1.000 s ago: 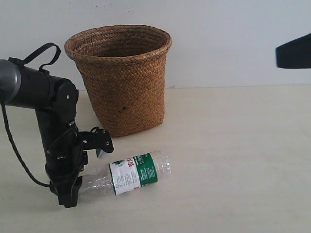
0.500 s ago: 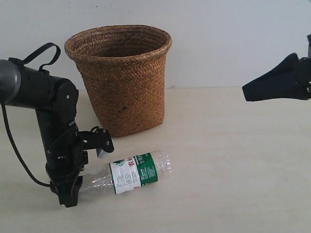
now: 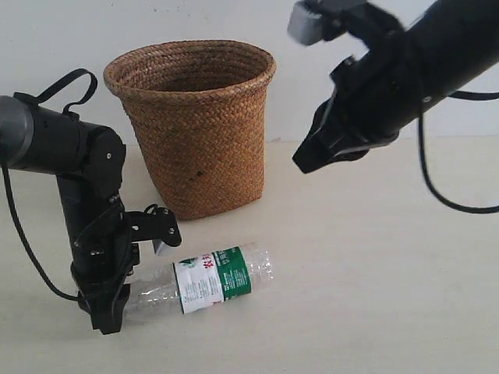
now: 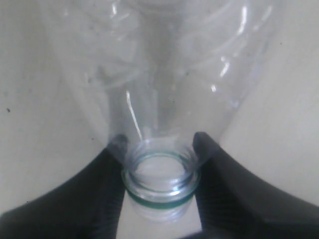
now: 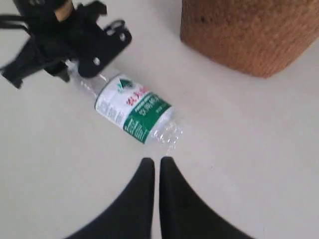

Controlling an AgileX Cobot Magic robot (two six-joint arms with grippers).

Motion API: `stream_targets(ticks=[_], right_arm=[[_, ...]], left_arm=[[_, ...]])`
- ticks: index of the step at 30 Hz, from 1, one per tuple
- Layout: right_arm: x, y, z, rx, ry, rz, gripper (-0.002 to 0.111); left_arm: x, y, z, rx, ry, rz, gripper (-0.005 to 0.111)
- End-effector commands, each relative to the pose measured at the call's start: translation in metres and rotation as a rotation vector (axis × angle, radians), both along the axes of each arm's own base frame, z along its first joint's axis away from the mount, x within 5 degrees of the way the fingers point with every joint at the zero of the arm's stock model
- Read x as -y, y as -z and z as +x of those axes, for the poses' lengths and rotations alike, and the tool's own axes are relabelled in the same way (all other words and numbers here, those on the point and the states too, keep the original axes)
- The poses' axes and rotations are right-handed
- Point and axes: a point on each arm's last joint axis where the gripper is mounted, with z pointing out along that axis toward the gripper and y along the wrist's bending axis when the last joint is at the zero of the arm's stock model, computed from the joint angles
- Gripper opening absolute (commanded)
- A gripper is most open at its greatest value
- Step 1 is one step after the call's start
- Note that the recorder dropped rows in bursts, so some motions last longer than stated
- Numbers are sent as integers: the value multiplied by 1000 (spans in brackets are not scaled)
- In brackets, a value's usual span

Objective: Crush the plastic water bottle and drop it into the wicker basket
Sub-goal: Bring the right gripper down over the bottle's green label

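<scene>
Pale tabletop (image 3: pixel 374 296) and white wall make up the scene. The plastic water bottle (image 3: pixel 212 282) is laid on its side at lower centre-left of the exterior view, in front of the wicker basket (image 3: pixel 195 132), its long axis running from the neck at lower left to the base at right. The neck is pinched by the left gripper (image 4: pixel 159 144). The right gripper (image 5: pixel 155 163), jaws pressed nearly together, is held well above; the free base end is judged its likely target.
</scene>
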Motion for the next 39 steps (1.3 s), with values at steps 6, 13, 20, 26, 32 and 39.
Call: stream_targets(ticks=[6,13,20,26,32,39], right_arm=[[-37,73,62,-293,8,-191,0],[-70,114,82,-360,-16,-265,0],[-77,125,97,-437,16,-312,0],[-89,94,107,-364,50,-256,0],[-105,87,100,-319,28,-271,0],[-113,97,96,-334,64,-317,0]], left_arm=[[15,-1,0,3,-43,-132,4],[16,1,-3,-15,-22,-160,4],[23,1,-6,-22,8,-181,4],[23,1,-7,-24,8,-180,4],[22,1,-7,-29,0,-178,4],[20,2,-7,-25,-26,-144,4]])
